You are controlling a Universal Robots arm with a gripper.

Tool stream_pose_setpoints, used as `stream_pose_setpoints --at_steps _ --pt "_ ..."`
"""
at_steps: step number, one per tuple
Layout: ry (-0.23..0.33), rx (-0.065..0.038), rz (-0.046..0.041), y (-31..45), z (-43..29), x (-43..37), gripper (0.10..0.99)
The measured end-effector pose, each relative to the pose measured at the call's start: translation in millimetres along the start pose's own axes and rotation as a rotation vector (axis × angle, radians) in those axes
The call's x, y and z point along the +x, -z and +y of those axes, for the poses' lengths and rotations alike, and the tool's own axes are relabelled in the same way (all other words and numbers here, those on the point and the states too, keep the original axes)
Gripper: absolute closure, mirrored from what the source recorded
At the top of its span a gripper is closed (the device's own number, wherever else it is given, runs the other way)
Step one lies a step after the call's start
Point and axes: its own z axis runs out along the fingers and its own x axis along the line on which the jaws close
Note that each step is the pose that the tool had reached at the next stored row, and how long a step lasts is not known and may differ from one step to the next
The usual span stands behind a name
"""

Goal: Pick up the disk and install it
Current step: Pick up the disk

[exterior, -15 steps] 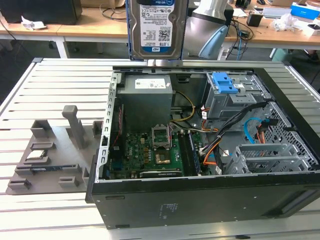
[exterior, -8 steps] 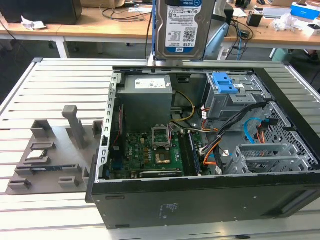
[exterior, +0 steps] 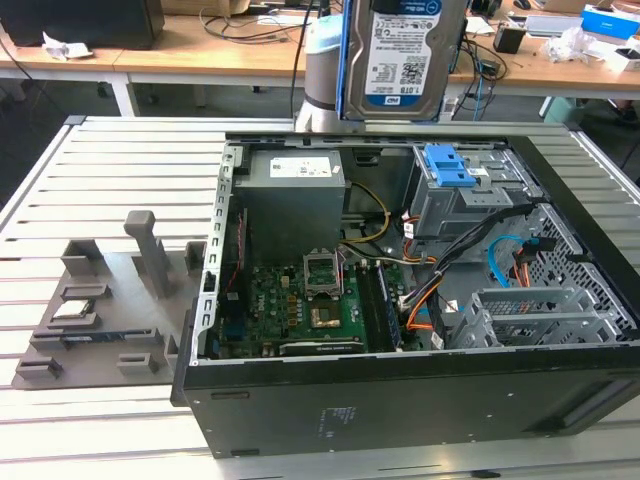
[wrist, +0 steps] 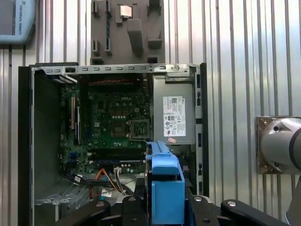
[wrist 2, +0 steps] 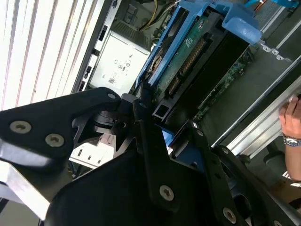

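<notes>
Up at 12 o'clock in the exterior view: the disk hangs upright, label facing the camera, blue bracket along its edge, well above the open PC case. The robot arm stands just beside it, at the disk's 9 o'clock. The drive bay with the blue latch sits at the disk's 6 o'clock, apart from it. The power supply is at the case's 11 o'clock and the motherboard at its 8 o'clock. At 9 o'clock in the frame, a grey fixture lies on the slatted table, with 1 processor chip seated in it.

Second wrist view: the gripper is clamped on the disk, black fingers closed against its near end. The disk shows edge-on, with its connector row and green board exposed and the blue bracket around it. The power supply lies beyond it, inside the case. A person's hand with a wristwatch is past the case wall, well apart from the disk.

First wrist view: camera looks down into the PC case. The disk shows as the blue bracket, gripped between black gripper parts on both sides. It is held above the case, not seated in it. The power supply is just beyond the disk and the motherboard beside that. The fixture lies outside the far case wall with the processor chip in it.
</notes>
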Motion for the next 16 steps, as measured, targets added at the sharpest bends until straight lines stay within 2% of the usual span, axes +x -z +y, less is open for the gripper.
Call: stream_pose_setpoints --at_steps 2,4,6,15,16 --pt "0.0 0.0 0.0001 0.7 -13.1 -0.1 0.718" --pt "0.0 0.0 0.0 1.0 -19.3 -0.2 0.718" --pt "0.0 0.0 0.0001 1.6 -29.9 -0.4 0.718" --pt "0.0 0.0 -0.0001 3.0 -59.7 -0.8 0.718" --pt "0.0 0.0 0.0 3.4 -65.8 -0.9 0.718"
